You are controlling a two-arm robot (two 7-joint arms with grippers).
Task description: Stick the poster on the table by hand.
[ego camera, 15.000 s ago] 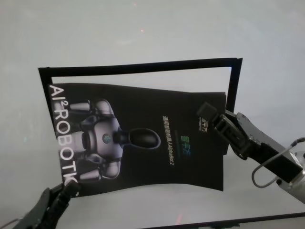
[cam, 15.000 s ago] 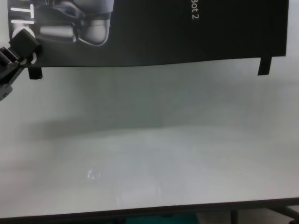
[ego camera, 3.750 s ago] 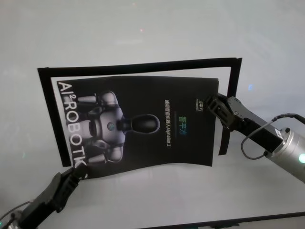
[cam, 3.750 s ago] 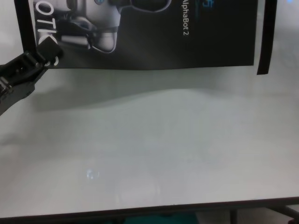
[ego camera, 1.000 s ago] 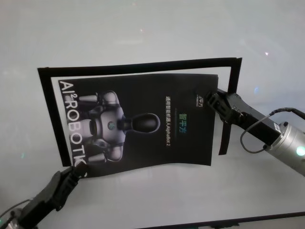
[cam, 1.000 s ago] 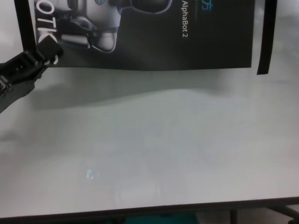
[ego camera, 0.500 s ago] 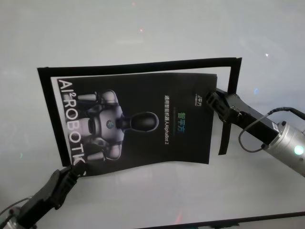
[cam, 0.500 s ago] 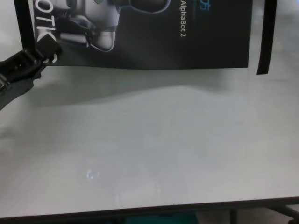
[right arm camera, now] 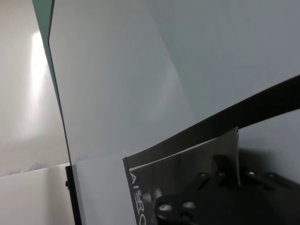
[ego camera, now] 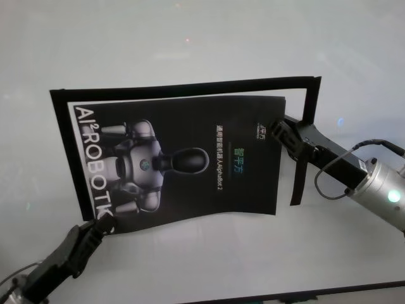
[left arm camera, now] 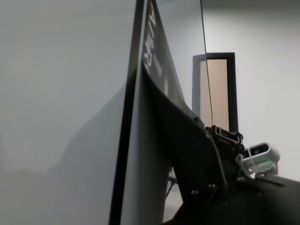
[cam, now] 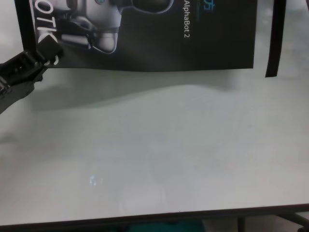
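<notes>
Over the counter (ego camera: pixel 190 38), inside the tape frame (ego camera: pixel 310 114), poster (ego camera: pixel 190 158) hangs w/ left gripper (ego camera: pixel 98 227) & right gripper (ego camera: pixel 278 132) fingers clamped on opposite corners; imo lower evenly, keep it taut, no wrinkles.

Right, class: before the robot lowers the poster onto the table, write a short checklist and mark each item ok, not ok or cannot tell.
1. Left end effector pinches the poster at its near-left corner: ok.
2. Right end effector pinches the far-right corner: ok.
3. Poster sits inside the tape outline: ok.
4. Poster lies flat: not ok, near edge wavy, shadow on the table.
5. Adhesive on the underside: cannot tell.
</notes>
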